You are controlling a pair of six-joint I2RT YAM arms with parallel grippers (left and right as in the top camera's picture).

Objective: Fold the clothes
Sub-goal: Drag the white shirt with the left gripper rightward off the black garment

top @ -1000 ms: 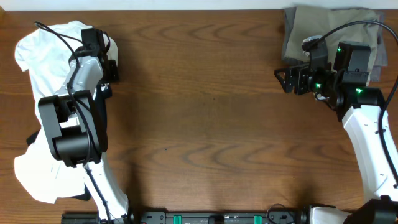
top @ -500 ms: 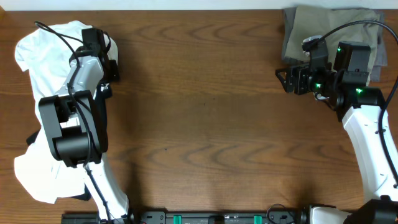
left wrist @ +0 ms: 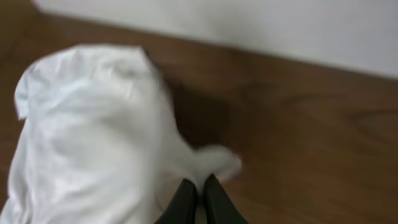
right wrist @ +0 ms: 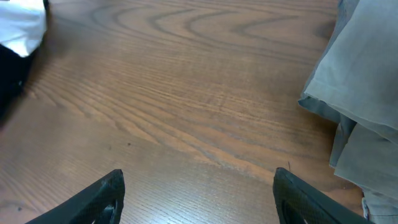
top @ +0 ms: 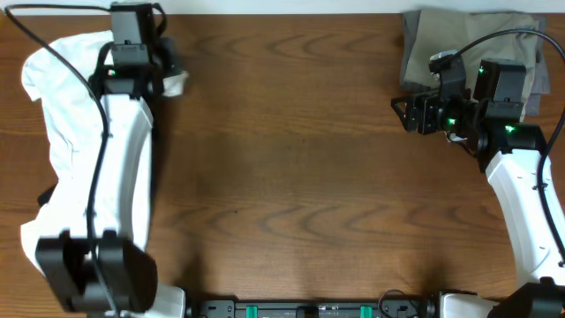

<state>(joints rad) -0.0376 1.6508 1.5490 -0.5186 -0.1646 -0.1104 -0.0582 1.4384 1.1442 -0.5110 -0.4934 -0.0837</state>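
the brown wooden table fills the frame. a crumpled white t-shirt lies along its left side, and khaki and grey pieces lie in the upper right corner.

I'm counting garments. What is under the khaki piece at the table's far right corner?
A greyer layer shows beneath the khaki piece along its edge. Whether more lies below is hidden by the fabric and the right arm.
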